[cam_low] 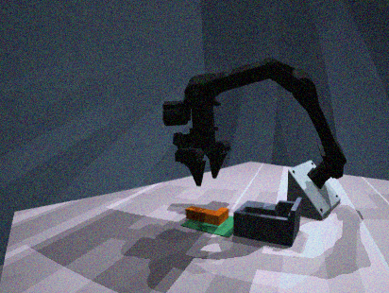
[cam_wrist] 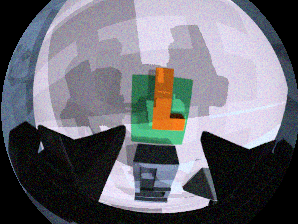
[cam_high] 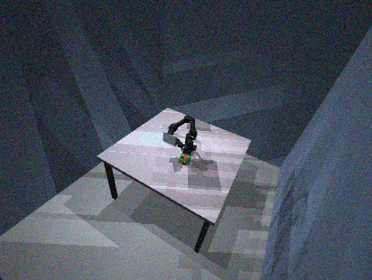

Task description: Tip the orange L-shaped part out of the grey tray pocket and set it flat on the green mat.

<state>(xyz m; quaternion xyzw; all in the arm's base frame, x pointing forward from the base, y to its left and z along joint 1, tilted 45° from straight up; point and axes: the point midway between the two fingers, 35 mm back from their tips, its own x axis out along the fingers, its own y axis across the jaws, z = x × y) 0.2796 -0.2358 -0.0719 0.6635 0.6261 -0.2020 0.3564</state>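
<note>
The orange L-shaped part (cam_high: 184,158) (cam_low: 208,215) (cam_wrist: 161,112) rests on the green mat (cam_low: 224,230) (cam_wrist: 140,134), nearly or fully flat. Its L-shaped foot is toward the tray, and its straight end reaches just past the mat's far edge in the wrist view. Whether that end is slightly raised I cannot tell. The grey tray (cam_low: 264,228) (cam_wrist: 172,172) stands beside the mat, with nothing orange showing in it. My gripper (cam_low: 207,181) (cam_wrist: 165,133) is open and empty, fingers pointing down, above the part and clear of it.
The arm's pale slanted base mount (cam_low: 309,189) stands behind the tray in the exterior view. The tray's raised end wall (cam_low: 296,215) faces the mount. The mat and tray are close together on the table (cam_high: 135,151).
</note>
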